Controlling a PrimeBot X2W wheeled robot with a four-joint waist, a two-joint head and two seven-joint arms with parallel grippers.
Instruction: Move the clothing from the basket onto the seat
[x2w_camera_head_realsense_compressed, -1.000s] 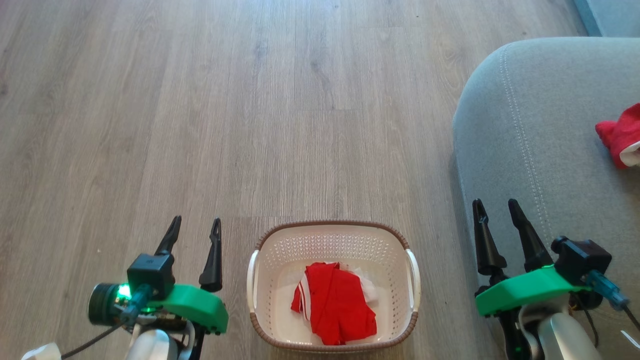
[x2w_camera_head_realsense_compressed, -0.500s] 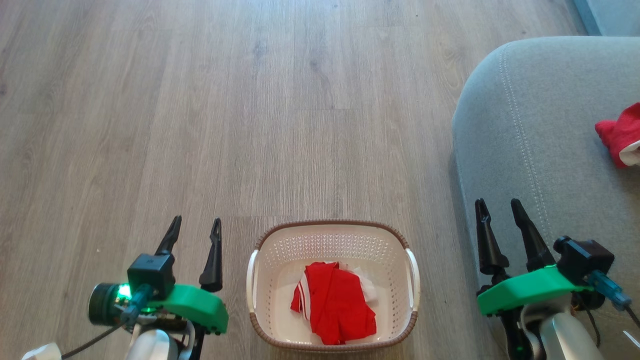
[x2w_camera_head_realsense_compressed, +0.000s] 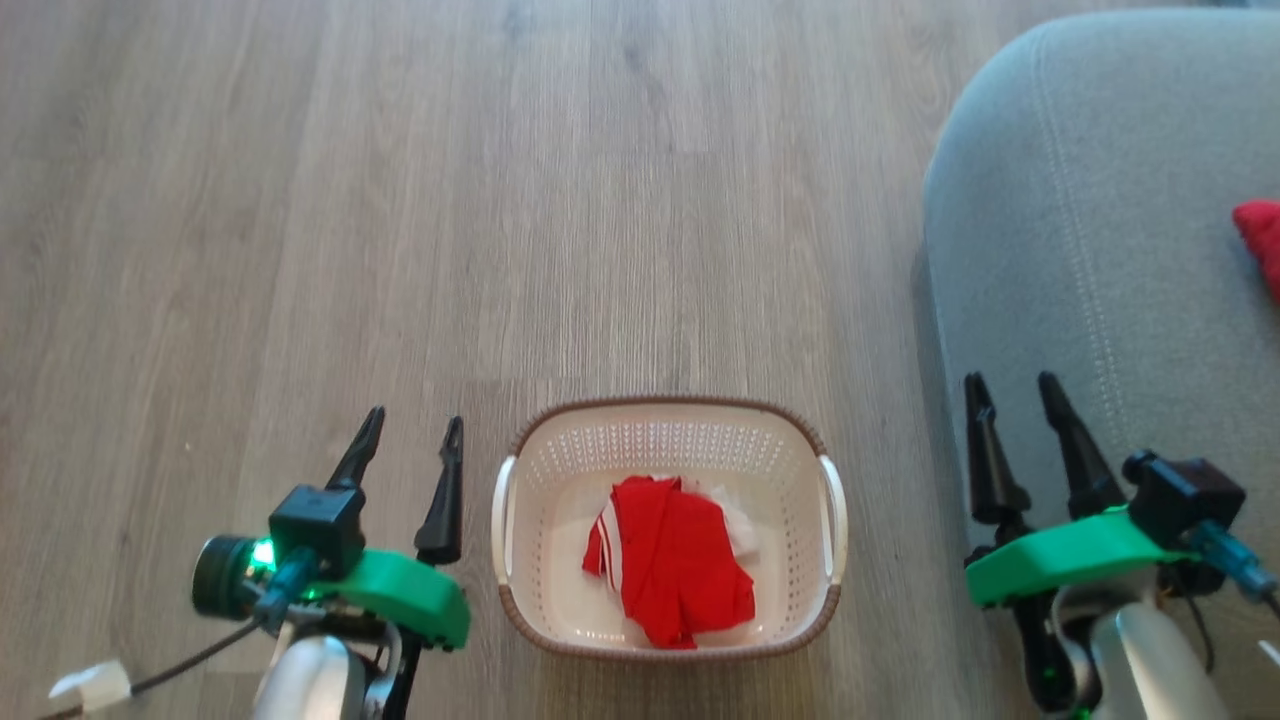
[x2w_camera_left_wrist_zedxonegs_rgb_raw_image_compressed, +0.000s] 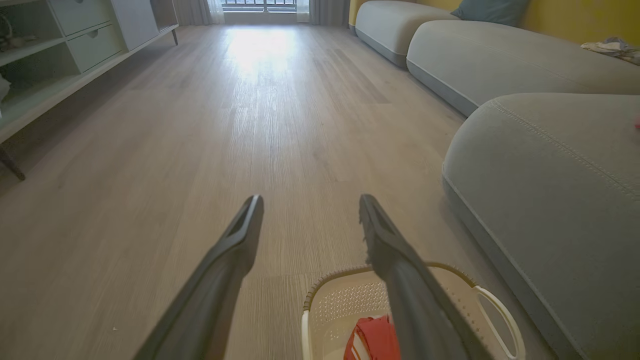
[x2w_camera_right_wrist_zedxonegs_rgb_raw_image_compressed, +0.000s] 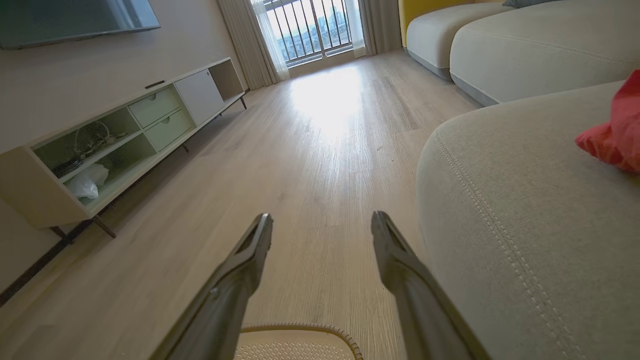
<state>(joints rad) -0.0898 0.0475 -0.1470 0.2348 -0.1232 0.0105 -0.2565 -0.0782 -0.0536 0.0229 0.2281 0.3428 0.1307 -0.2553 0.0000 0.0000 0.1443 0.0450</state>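
Observation:
A red garment with white stripes (x2w_camera_head_realsense_compressed: 668, 563) lies crumpled in the cream basket (x2w_camera_head_realsense_compressed: 668, 423) on the floor; the left wrist view catches part of it (x2w_camera_left_wrist_zedxonegs_rgb_raw_image_compressed: 372, 340) inside the basket (x2w_camera_left_wrist_zedxonegs_rgb_raw_image_compressed: 495, 305). Another red garment (x2w_camera_head_realsense_compressed: 1262, 240) rests on the grey seat (x2w_camera_head_realsense_compressed: 1120, 250) at the right edge, and shows in the right wrist view (x2w_camera_right_wrist_zedxonegs_rgb_raw_image_compressed: 612, 135) on the seat (x2w_camera_right_wrist_zedxonegs_rgb_raw_image_compressed: 525, 210). My left gripper (x2w_camera_head_realsense_compressed: 412, 435) hangs open left of the basket, holding nothing. To the basket's right, my right gripper (x2w_camera_head_realsense_compressed: 1015, 392) is open and empty above the seat's edge.
Wood floor (x2w_camera_head_realsense_compressed: 500, 200) stretches ahead of the basket. A low TV cabinet (x2w_camera_right_wrist_zedxonegs_rgb_raw_image_compressed: 115, 140) lines the left wall, and more grey sofa sections (x2w_camera_left_wrist_zedxonegs_rgb_raw_image_compressed: 480, 55) run along the right.
The whole head picture has shifted, so the camera moved: basket and grippers sit slightly higher in view and the seat's garment lies nearer the right edge. Nothing was grasped or released.

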